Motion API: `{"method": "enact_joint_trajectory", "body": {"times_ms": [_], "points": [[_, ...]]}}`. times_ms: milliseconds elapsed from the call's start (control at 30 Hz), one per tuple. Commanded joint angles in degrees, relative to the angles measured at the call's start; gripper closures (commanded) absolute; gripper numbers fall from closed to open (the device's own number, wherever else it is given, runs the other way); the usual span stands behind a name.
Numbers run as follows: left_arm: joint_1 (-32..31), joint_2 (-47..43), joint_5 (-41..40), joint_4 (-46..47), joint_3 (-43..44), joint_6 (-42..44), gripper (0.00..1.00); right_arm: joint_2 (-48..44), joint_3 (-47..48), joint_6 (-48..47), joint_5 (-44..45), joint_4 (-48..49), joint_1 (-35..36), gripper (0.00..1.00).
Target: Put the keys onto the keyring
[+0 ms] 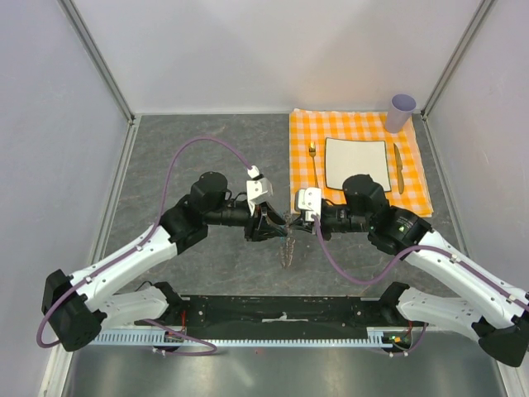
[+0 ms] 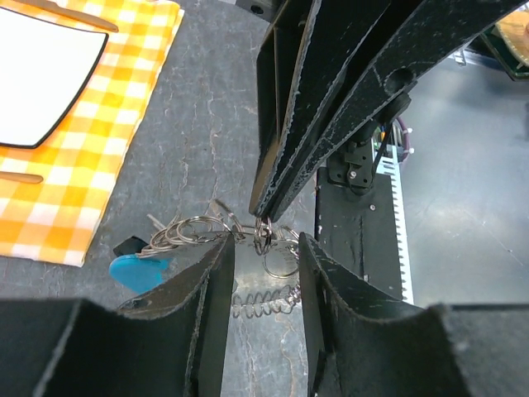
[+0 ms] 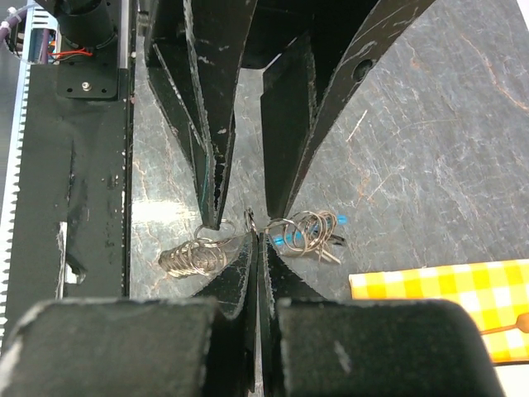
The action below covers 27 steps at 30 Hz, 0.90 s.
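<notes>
The keyring is a bunch of metal split rings (image 2: 192, 231) with a blue tag (image 2: 135, 271), a small black fob (image 2: 130, 246) and a coiled bead-like chain (image 2: 263, 299). It hangs between both grippers, and the chain (image 1: 288, 250) hangs well above the table. My right gripper (image 3: 257, 237) is shut on one small ring (image 3: 250, 218); in the left wrist view it comes in from above. My left gripper (image 2: 264, 241) is open, its fingers straddling that ring. Thin dark key shafts (image 3: 331, 254) stick out of the ring cluster (image 3: 307, 231). Both grippers meet mid-table (image 1: 285, 222).
An orange checked cloth (image 1: 417, 178) lies at the back right with a white plate (image 1: 356, 163), a fork (image 1: 313, 161) and a knife (image 1: 397, 168) on it. A purple cup (image 1: 401, 112) stands at its far corner. A black rail (image 1: 281, 313) runs along the near edge.
</notes>
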Motion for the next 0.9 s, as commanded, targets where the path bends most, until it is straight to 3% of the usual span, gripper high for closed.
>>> {"method": "enact_joint_trajectory", "body": {"times_ms": [0, 600, 867], "points": [[0.01, -0.92, 2.53, -0.43, 2.99, 3.07, 0.56, 0.13, 2.95, -1.33, -3.03, 1.35, 0.56, 1.00], [-0.07, 2.43, 5.79, -7.55, 6.16, 5.70, 0.60, 0.39, 2.59, -1.42, -3.91, 1.17, 1.09, 1.00], [-0.16, 2.51, 5.78, -8.60, 7.12, 6.85, 0.76, 0.30, 2.77, -1.33, -3.99, 1.26, 1.18, 1.00]]}}
